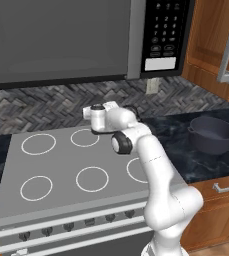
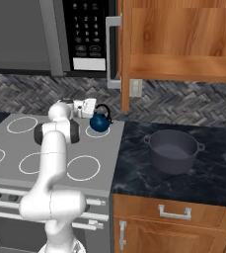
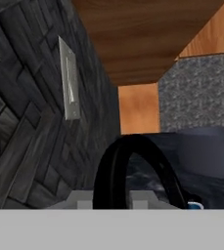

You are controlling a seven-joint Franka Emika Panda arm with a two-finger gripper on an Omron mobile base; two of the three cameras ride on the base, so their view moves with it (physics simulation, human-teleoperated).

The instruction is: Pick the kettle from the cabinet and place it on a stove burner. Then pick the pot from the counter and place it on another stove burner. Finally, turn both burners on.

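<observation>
Small round dark-blue kettle (image 2: pixel 99 122) sits on a small white-ringed burner (image 2: pixel 97 131) at the far right of the flat grey cooktop (image 2: pixel 45 148), just left of the black marble counter (image 2: pixel 183 178). Two-finger gripper (image 2: pixel 91 107) is at the kettle's left, at its black arched handle (image 3: pixel 133 166); cannot tell whether its jaws grip it. Wide dark-grey pot (image 2: pixel 173 149) stands on the counter, well right.
</observation>
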